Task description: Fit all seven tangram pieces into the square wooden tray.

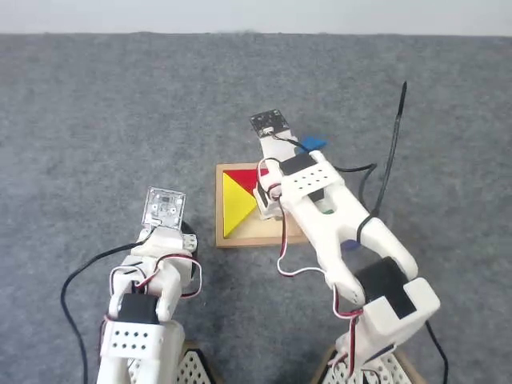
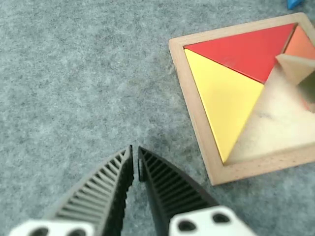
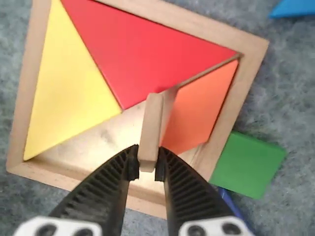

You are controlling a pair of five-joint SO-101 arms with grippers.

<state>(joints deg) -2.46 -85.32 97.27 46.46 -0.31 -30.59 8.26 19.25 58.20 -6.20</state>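
Because the tray (image 3: 247,73) already holds the red triangle (image 3: 142,54), the yellow triangle (image 3: 64,93) and the smaller orange piece (image 3: 197,108), you have only its bare corner left to work in. The green square (image 3: 248,169) waits just outside the rim. Your right gripper (image 3: 146,160) pinches a plain wooden piece (image 3: 150,132) standing on edge where the three colours meet (a poor stance). Let go there and it will likely topple onto a neighbour and lie tilted. The left gripper (image 2: 135,150) is clenched on nothing, over the carpet.
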